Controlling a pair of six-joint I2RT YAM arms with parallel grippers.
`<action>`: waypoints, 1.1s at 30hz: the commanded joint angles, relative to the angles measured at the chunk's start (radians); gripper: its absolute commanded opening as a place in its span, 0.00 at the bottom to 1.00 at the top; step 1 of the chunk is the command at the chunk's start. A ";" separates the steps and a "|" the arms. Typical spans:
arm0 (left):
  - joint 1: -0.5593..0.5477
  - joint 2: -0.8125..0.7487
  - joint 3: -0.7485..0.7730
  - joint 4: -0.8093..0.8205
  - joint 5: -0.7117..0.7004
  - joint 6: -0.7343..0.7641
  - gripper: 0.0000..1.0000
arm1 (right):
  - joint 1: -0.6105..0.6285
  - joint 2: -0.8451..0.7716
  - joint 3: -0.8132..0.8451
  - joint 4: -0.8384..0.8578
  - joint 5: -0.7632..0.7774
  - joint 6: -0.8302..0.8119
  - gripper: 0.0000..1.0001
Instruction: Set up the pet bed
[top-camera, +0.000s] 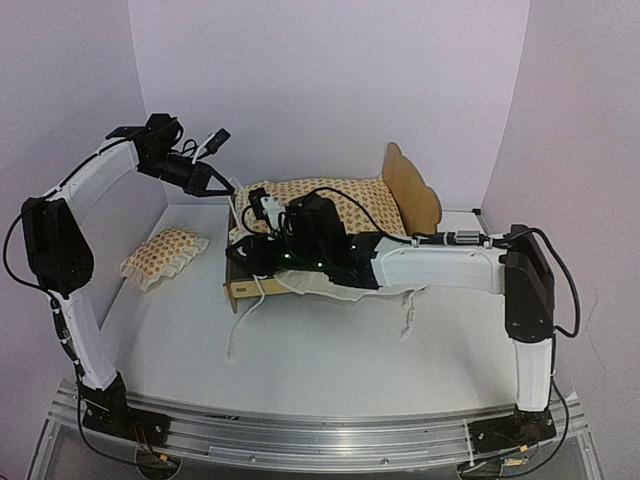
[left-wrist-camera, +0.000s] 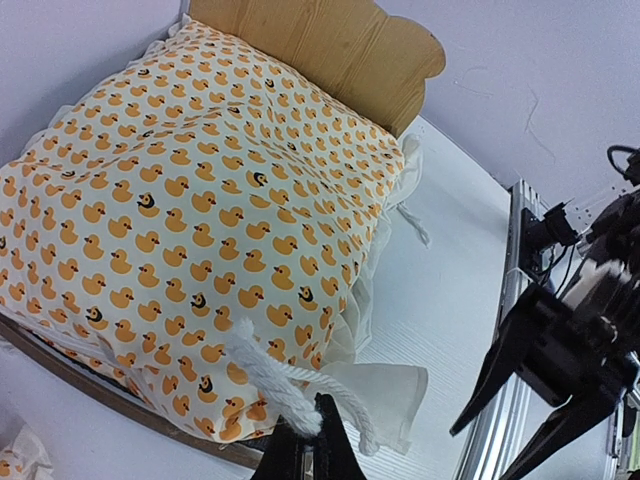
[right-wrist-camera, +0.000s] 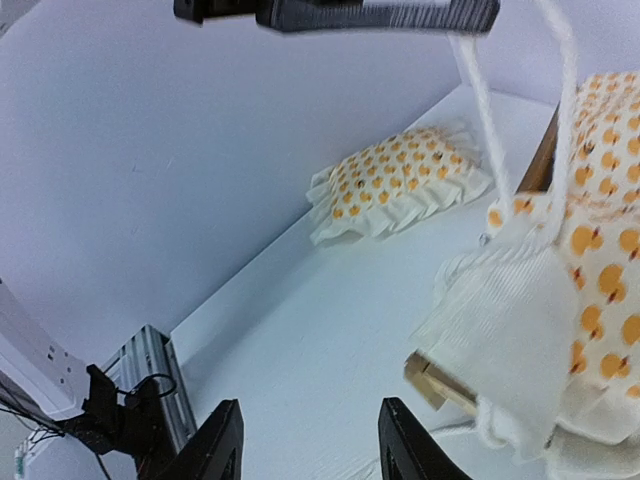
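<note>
The pet bed stands mid-table, its scalloped headboard at the far right. The duck-print mattress cushion lies on it. My left gripper hangs above the foot end and is shut on the cushion's white rope tie, pulling it up. My right gripper is open just off the foot corner of the frame, with only bare table between its fingers. In the top view the right gripper sits by the footboard, below the left gripper.
A small ruffled duck-print pillow lies left of the bed near the left wall. Loose white ties trail off the bed's front side onto the table. White walls close in the left, back and right.
</note>
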 joint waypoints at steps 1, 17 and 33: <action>0.000 -0.028 0.047 0.044 0.042 -0.020 0.00 | 0.000 -0.012 -0.006 0.016 -0.045 0.065 0.47; -0.001 -0.032 0.048 0.049 0.039 -0.025 0.00 | -0.058 0.096 0.123 -0.027 -0.062 0.072 0.46; -0.015 -0.024 0.050 0.055 0.045 -0.038 0.00 | -0.064 0.229 0.277 -0.037 0.028 0.001 0.53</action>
